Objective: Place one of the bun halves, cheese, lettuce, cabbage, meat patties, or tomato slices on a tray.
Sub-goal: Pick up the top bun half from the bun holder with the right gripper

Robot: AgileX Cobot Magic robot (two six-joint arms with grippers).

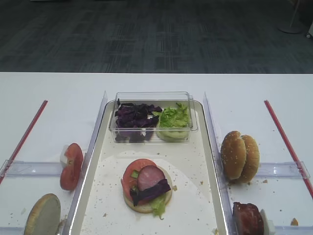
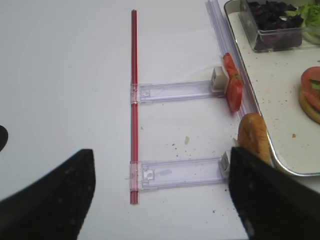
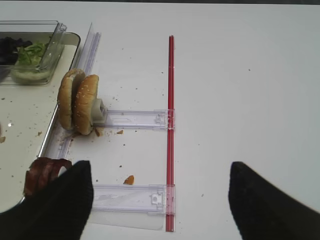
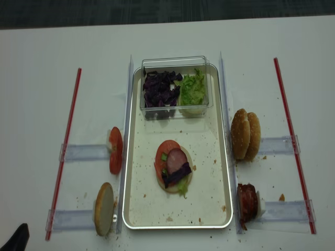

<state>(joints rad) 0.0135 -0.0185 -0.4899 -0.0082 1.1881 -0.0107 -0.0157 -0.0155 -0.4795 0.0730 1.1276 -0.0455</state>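
While the white desk [image 4: 42, 63] carries everything, the tray [image 4: 137, 209] is the landmark — long, silver-rimmed, its pale floor speckled with crumbs. At the tray's far end sits a clear two-part box [image 4: 175, 63], with purple cabbage [image 4: 159, 89] in its left half and frilly lettuce [image 4: 192, 90] in its right. Near the tray's middle lies a half-built stack [image 4: 172, 170]: pale bun disc, tomato slice, a meat round, cabbage and lettuce on top. Just outside the tray's right rim the bun halves [image 4: 245, 134] stand on edge, touching each other against a clear rail; nearer the camera, by the same rim, stands a dark meat patty [image 4: 247, 202]. Outside the left rim the tomato slices [image 4: 115, 150] stand on edge, and a flat bun disc [image 4: 104, 208] leans nearer the camera.

The right gripper [image 3: 160, 200] hovers over the desk right of the tray — fingers spread wide, holding nothing. The left gripper [image 2: 160, 197] hangs left of the tray, likewise apart and empty.
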